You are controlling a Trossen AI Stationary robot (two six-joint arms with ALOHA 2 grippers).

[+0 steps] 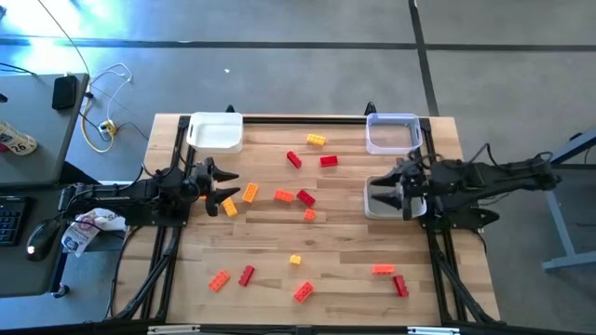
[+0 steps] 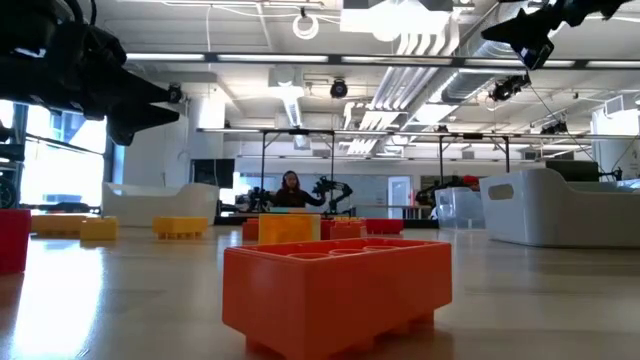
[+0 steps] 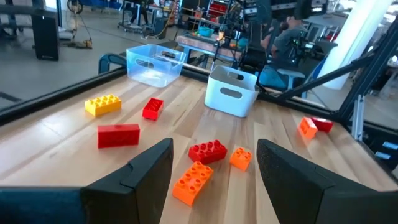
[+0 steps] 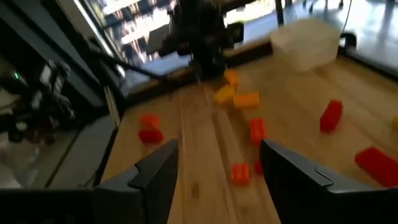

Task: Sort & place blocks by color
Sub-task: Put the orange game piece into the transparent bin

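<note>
The left gripper (image 3: 214, 171) hangs with its two dark fingers spread apart above the pale wooden table (image 3: 56, 134). Between them lie a red studded plastic brick (image 3: 208, 151), a longer orange studded brick (image 3: 193, 182) and a small orange square brick (image 3: 240, 158), close together. Beyond stand a white plastic bin (image 3: 231, 91) and a clear plastic tray (image 3: 155, 65).

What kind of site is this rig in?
Looks like an open robotics lab or workshop: exposed ceiling ducts, another robot arm on a bench behind a seated person, bare concrete floor around the wooden table.

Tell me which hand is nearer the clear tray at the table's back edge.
Right. The right hand hovers over the white tray just in front of the clear tray; the left hand is far across the table, by the yellow blocks.
</note>
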